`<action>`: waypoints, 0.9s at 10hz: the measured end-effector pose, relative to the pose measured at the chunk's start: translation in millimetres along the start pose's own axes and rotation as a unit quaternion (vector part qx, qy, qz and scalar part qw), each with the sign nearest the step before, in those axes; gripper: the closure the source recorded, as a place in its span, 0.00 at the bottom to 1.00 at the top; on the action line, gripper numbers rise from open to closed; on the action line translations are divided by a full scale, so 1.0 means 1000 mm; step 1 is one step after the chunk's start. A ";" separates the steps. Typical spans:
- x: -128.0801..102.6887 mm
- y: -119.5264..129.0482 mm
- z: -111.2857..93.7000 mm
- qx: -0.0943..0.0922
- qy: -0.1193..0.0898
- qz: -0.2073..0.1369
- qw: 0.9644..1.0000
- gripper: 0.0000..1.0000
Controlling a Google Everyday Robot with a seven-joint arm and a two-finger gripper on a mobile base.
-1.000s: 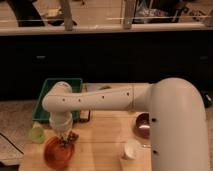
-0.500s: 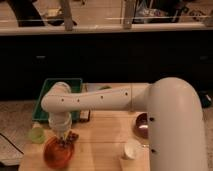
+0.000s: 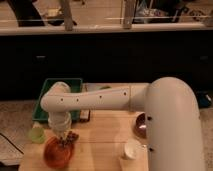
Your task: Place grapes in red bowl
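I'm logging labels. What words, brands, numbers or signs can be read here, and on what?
None readable: no text shows on the red bowl, green tray, white cup or robot arm.
The gripper hangs just above the red bowl, the grapes beside it.

Single view, set high and close behind the arm [image 3: 170, 120], with its bulky white shoulder filling the lower right. Looks forward and steeply down over the wooden table [image 3: 105, 135], cropped by the bottom edge. Faces a dark cabinet front [image 3: 100, 55] and a bright window strip [image 3: 100, 12] along the top, both well beyond the table. Catches the gripper [image 3: 64, 134] at lower left, just above the red bowl [image 3: 53, 156], seen from above and behind the wrist.
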State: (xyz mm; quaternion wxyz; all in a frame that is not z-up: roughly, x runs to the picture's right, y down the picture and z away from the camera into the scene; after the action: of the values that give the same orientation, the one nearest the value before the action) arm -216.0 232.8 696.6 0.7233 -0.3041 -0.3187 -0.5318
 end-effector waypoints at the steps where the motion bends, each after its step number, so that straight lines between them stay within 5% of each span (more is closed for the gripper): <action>1: 0.000 -0.001 0.000 -0.001 0.000 -0.002 1.000 1.00; 9: 0.003 -0.003 0.003 -0.004 -0.004 -0.017 1.000 0.94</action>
State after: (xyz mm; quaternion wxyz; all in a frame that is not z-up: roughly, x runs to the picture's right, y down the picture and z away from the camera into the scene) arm -218.6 233.0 700.8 0.7115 -0.3033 -0.3253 -0.5441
